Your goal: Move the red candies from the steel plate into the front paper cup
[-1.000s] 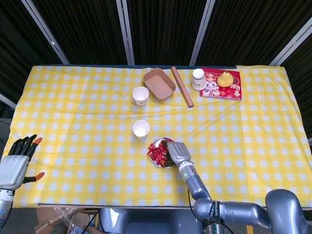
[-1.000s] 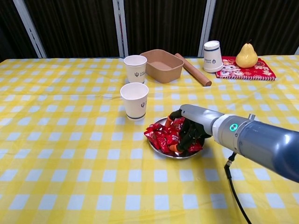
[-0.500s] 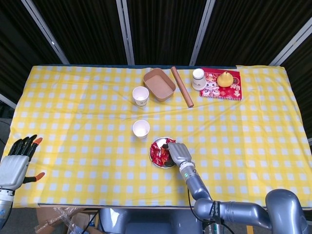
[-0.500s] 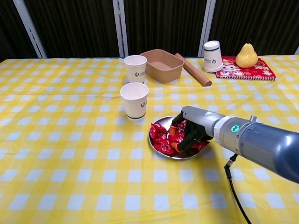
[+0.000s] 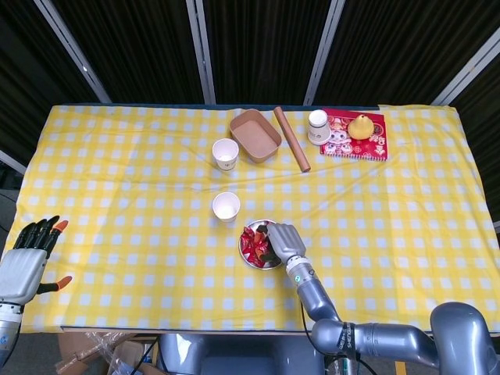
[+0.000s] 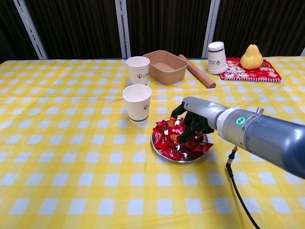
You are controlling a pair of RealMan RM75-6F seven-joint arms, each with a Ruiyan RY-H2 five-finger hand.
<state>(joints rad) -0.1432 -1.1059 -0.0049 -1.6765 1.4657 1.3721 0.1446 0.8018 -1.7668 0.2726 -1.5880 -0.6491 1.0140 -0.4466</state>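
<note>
Right robot hand (image 6: 190,125) grips red candies (image 6: 177,141) over the steel plate (image 6: 157,149); left robot hand (image 5: 23,262), fingers spread, holds nothing beside the worktop's (image 5: 117,187) left edge.

— What sort of place are we standing in?
— It's looking like a lab test booth: black ribbed panels (image 5: 258,47) with grey metal struts (image 5: 199,51) are walling in one table under a yellow checked cloth (image 5: 117,180).

Right robot hand (image 6: 193,125) hides far part of steel plate (image 6: 164,153); its grasp unclear.
</note>
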